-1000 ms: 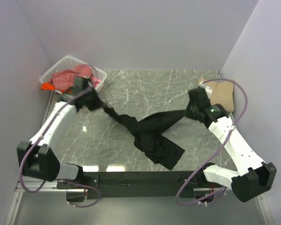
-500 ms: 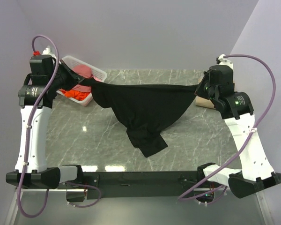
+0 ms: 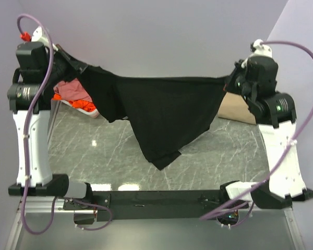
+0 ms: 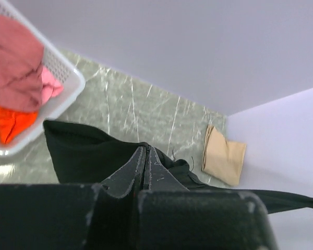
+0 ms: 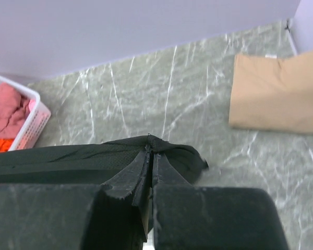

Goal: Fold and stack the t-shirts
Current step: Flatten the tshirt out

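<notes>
A black t-shirt [image 3: 161, 112] hangs stretched in the air between my two raised grippers, its lower end dangling just above the marble table [image 3: 115, 156]. My left gripper [image 3: 82, 70] is shut on its left edge; in the left wrist view the jaws [image 4: 146, 150] pinch black cloth [image 4: 78, 151]. My right gripper [image 3: 228, 83] is shut on its right edge, seen pinched in the right wrist view [image 5: 151, 148]. A folded tan t-shirt [image 3: 240, 107] lies at the table's far right, also in both wrist views [image 4: 224, 156] [image 5: 276, 94]. Pink [image 4: 15, 62] and orange [image 4: 8, 122] shirts lie in the basket.
A white lattice basket [image 4: 68, 88] stands at the table's far left corner, partly behind the left arm in the top view [image 3: 75, 104]. Purple walls close in the back and both sides.
Both arms rose and spread apart, lifting the black t-shirt off the table and pulling it taut between them. The shirt now hangs higher than half a second ago.
</notes>
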